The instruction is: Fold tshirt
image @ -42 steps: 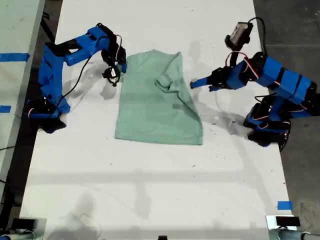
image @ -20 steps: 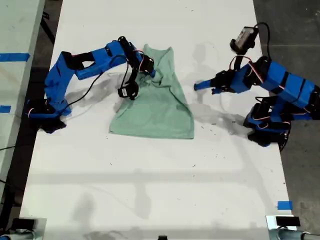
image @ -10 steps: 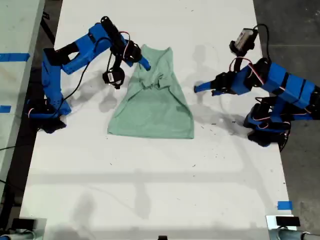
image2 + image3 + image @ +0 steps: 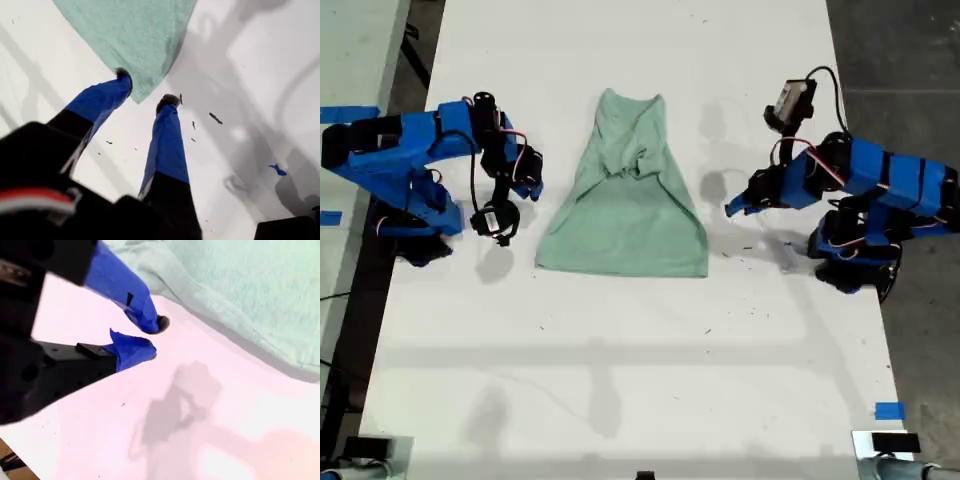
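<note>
The pale green tshirt (image 4: 630,215) lies on the white table (image 4: 640,360), narrow at its far end with both sides folded in and wide at its near hem. My first gripper (image 4: 732,208) is on the exterior view's right, a short way off the shirt's edge. It is open, and in the first wrist view a corner of the tshirt (image 4: 135,35) shows past its fingertips (image 4: 167,100). My second gripper (image 4: 534,186) is on the exterior view's left, beside the tshirt (image 4: 250,285) and apart from it, narrowly open with nothing between its fingers (image 4: 150,320).
Both arm bases stand at the table's side edges in the exterior view. A blue tape mark (image 4: 888,410) sits near the table's front corner on the exterior view's right, also seen as blue tape (image 4: 277,170). Small dark specks (image 4: 750,246) dot the table near the first arm.
My second arm has let go of the shirt and pulled back toward the exterior view's left, leaving that side folded in. My first gripper has shifted slightly nearer the front.
</note>
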`<state>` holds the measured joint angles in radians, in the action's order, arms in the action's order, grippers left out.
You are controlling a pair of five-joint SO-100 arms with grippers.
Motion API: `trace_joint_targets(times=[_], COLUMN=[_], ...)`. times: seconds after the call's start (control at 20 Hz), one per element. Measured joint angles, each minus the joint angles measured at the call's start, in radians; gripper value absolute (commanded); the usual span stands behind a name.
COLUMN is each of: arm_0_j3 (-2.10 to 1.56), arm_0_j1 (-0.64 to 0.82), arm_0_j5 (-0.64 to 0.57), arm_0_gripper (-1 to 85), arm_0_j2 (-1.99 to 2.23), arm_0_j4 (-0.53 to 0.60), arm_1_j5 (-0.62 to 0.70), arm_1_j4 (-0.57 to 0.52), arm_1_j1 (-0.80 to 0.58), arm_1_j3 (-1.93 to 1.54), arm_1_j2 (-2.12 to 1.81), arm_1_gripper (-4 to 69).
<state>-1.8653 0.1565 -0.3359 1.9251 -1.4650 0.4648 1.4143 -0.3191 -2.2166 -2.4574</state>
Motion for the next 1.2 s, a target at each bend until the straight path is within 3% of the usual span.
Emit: trace_joint_targets(times=[0.1,0.2,0.25,0.55,0.8,0.95,1.0,1.2], arm_0_j3=[-0.087,-0.114,-0.115,-0.115,-0.115,-0.115,-0.115,-0.115], arm_0_j1=[-0.063,-0.100,-0.103,-0.126,-0.126,-0.126,-0.126,-0.126], arm_0_j5=[0.067,0.100,0.107,0.115,0.115,0.115,0.115,0.123], arm_0_gripper=[3.2,11.1,12.7,12.3,11.2,10.7,10.6,10.3], arm_0_j2=[0.058,0.075,0.075,0.075,0.069,0.069,0.069,0.069], arm_0_j4=[0.038,0.057,0.066,0.132,0.141,0.141,0.141,0.141], arm_1_j5=[-0.005,-0.005,-0.003,0.018,0.026,0.028,0.026,0.025], arm_1_j4=[-0.002,-0.021,-0.034,-0.186,-0.374,-0.456,-0.462,-0.474], arm_1_j1=[0.026,0.052,0.060,0.064,0.066,0.060,0.055,0.037], arm_1_j3=[-0.003,-0.009,-0.012,-0.075,-0.077,-0.055,-0.020,0.084], arm_1_j2=[0.000,0.002,0.008,0.247,0.522,0.709,0.752,0.854], arm_1_gripper=[9.3,25.7,29.8,31.8,28.2,2.8,-1.6,-1.6])
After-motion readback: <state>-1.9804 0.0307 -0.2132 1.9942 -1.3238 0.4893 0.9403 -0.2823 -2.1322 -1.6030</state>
